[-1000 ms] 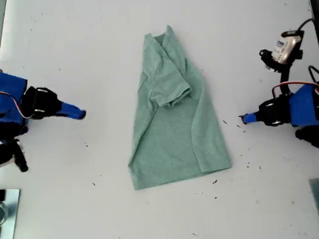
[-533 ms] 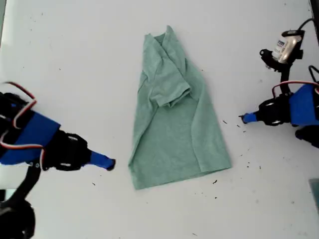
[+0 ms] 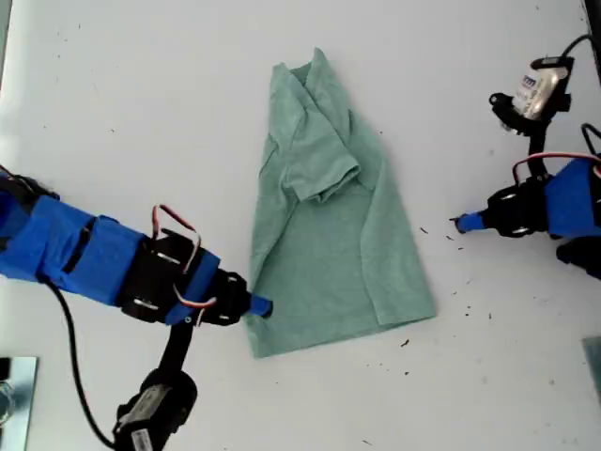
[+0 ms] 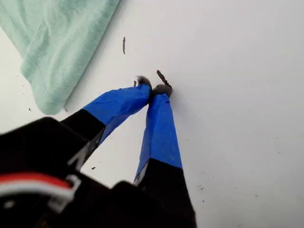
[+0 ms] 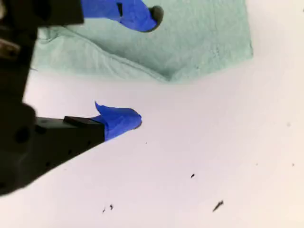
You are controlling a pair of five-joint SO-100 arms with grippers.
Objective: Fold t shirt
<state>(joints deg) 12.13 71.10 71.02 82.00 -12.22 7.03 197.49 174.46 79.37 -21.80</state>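
Note:
The t shirt lies flat in the middle of the white table, folded lengthwise. Its neck is toward the exterior view's top, and one sleeve is folded on top. My second gripper is at the shirt's hem corner on the exterior view's lower left. It is open, with one finger over the t shirt and the other over bare table. My first gripper rests on the table at the exterior view's right, apart from the shirt. It is shut on nothing, and a corner of the t shirt lies beyond it.
Small dark specks dot the table near the shirt's hem on the exterior view's right. A white camera module with cables sits above the first arm. A metal object shows at the exterior view's lower left edge.
The second arm swung in from the exterior view's left edge, down and across to the shirt's hem corner. The first arm and the shirt have not moved.

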